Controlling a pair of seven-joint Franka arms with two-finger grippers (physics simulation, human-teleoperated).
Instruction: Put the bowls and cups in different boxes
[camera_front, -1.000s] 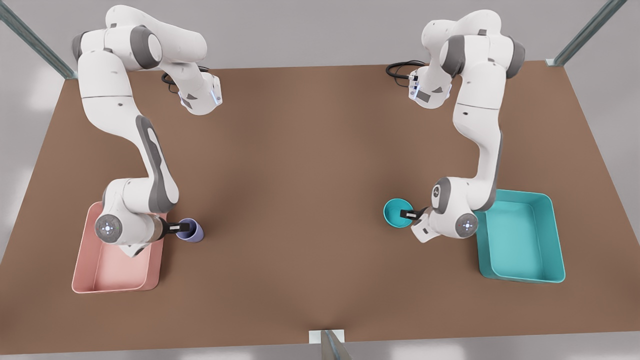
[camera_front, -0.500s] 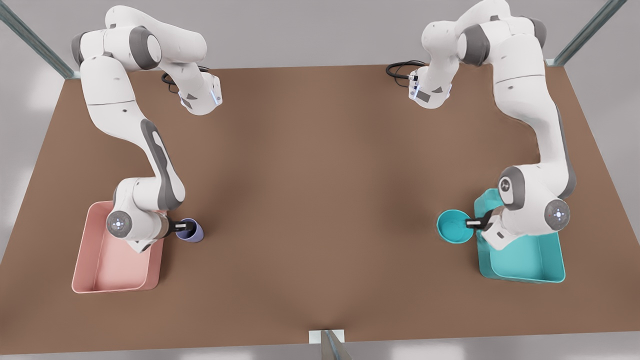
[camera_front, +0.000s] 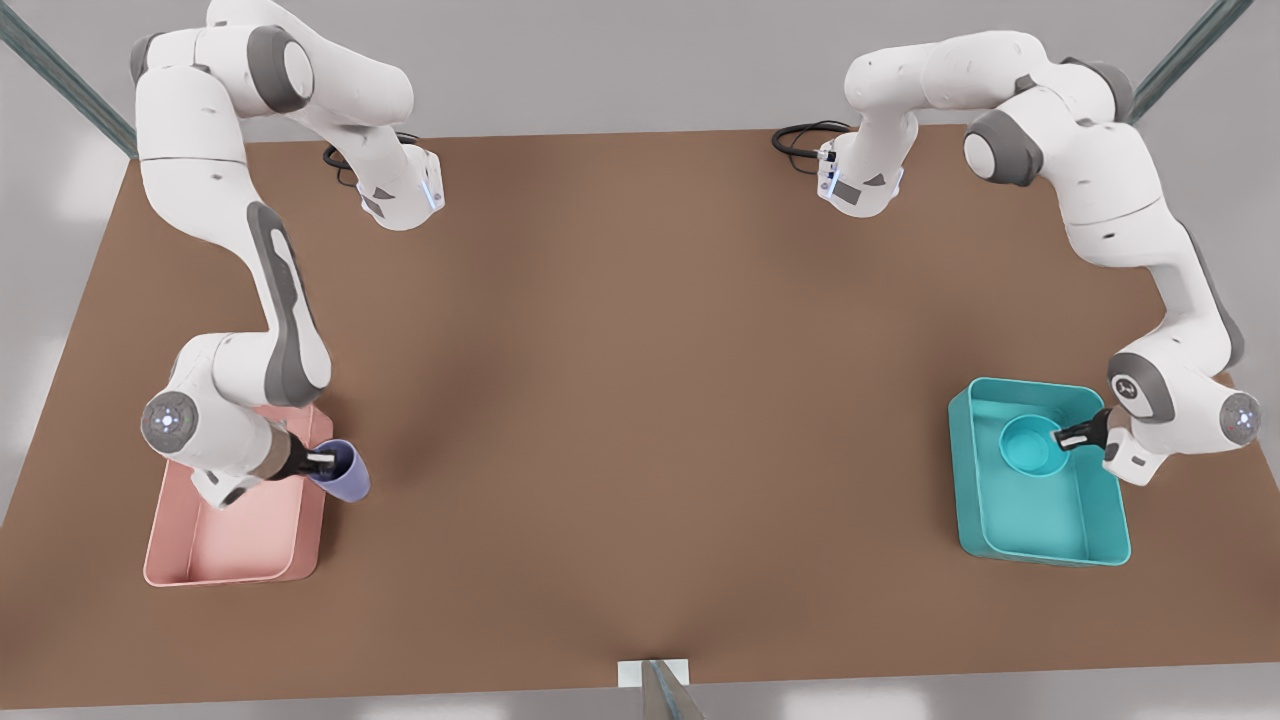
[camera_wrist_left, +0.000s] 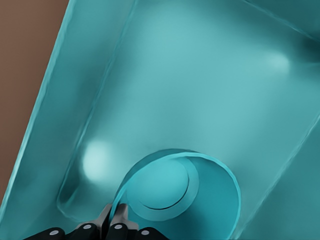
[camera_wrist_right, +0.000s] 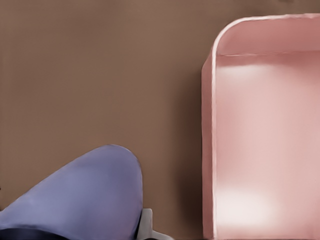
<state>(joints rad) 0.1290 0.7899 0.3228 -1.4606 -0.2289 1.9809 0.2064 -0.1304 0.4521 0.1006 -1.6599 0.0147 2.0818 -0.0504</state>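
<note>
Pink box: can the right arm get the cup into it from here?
Probably yes. The right gripper is shut on the cup, lifted at the pink box wall's edge, and the box interior beside it looks free.

My right arm's wrist covers the far corner of the pale pink box (camera_front: 240, 545) in the front view. In the right wrist view the lavender cup (camera_wrist_right: 85, 197) is cut off at the frame edge, so I can't see its mouth there. The left wrist view crops the left end effector (camera_wrist_left: 114, 226) to just its fingertips (camera_wrist_left: 122, 220) on the teal bowl (camera_wrist_left: 170, 192), and the teal box (camera_wrist_left: 75, 125) runs out of frame.
</note>
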